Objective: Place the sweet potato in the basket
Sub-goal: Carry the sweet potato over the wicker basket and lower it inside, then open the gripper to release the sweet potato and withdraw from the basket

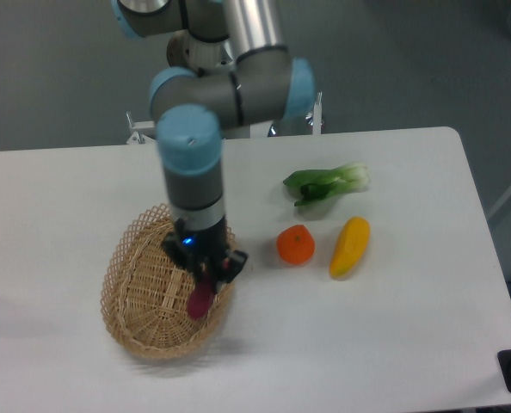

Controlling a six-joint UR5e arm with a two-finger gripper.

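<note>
The magenta sweet potato (201, 298) hangs from my gripper (206, 277), which is shut on its upper end. It points down over the right half of the oval wicker basket (139, 292) at the table's left. I cannot tell whether its lower tip touches the weave. The arm comes down from above and hides the basket's upper right rim.
A round orange fruit (296, 245) lies right of the basket. A yellow oblong vegetable (349, 246) sits beside it, and a green leafy vegetable (326, 183) lies farther back. The robot's base (212, 86) stands behind the table's rear edge.
</note>
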